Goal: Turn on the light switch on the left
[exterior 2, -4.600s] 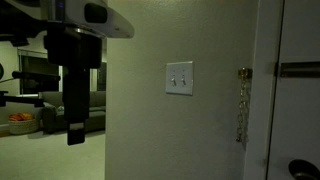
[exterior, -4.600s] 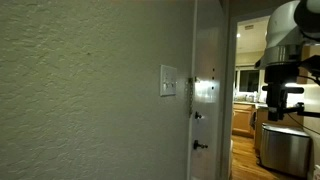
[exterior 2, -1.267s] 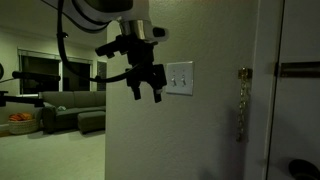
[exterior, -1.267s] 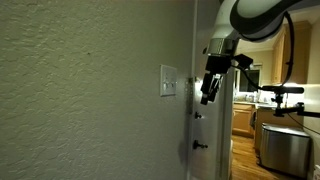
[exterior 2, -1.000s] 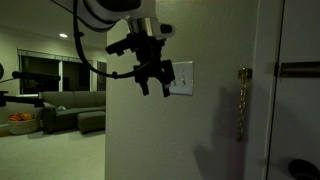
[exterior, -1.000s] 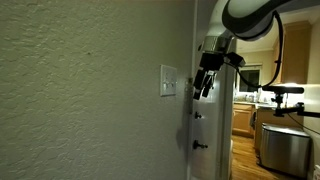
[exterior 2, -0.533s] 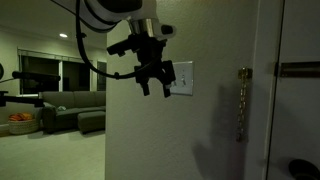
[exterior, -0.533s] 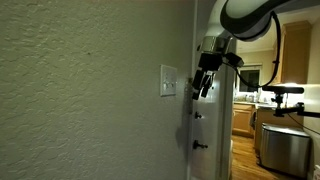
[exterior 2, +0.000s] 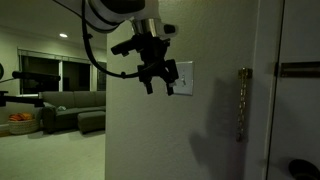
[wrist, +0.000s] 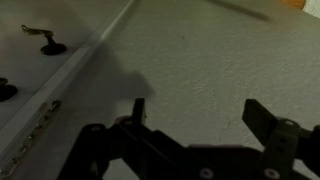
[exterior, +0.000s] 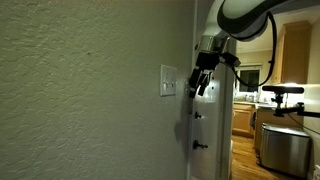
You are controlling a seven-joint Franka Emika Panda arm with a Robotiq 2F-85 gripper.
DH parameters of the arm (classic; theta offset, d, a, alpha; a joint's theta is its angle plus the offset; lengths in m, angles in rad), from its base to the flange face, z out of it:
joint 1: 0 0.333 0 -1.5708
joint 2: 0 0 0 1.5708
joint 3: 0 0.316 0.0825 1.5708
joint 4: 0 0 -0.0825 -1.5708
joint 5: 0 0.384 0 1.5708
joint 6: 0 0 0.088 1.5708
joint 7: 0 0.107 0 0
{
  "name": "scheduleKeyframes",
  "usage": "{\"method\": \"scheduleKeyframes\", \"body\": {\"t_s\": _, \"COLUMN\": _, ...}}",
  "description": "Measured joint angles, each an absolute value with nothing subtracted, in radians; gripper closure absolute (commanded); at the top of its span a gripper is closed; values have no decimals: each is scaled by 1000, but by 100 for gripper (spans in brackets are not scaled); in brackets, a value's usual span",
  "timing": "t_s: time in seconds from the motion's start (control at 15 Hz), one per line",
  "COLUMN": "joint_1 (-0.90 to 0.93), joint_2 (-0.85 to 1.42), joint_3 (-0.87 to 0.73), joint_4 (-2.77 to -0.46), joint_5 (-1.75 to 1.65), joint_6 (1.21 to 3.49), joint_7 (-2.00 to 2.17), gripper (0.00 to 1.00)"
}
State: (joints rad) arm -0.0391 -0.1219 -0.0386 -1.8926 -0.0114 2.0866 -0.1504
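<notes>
The white wall plate with the light switch sits on the textured wall; in an exterior view my gripper covers its left part, so the left-hand switch is mostly hidden. My gripper is open and empty, its dark fingers spread just in front of the plate. In an exterior view the gripper hangs a short way off the wall, level with the plate. In the wrist view the gripper shows two spread fingers over bare wall; the plate is out of view there.
A pale door with a chain latch and dark knobs stands next to the plate. The door frame edge and knobs show in the wrist view. A sofa lies beyond the wall.
My gripper has shifted a little further toward the wall plate and now overlaps its left side. It stays open.
</notes>
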Motion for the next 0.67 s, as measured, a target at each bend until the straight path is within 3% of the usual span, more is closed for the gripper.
{"method": "scheduleKeyframes", "body": {"t_s": 0.67, "joint_1": -29, "joint_2": -8, "joint_3": -16, "joint_4": -1736, "joint_5": 8, "joint_6": 2103, "joint_7": -122, "gripper": 3}}
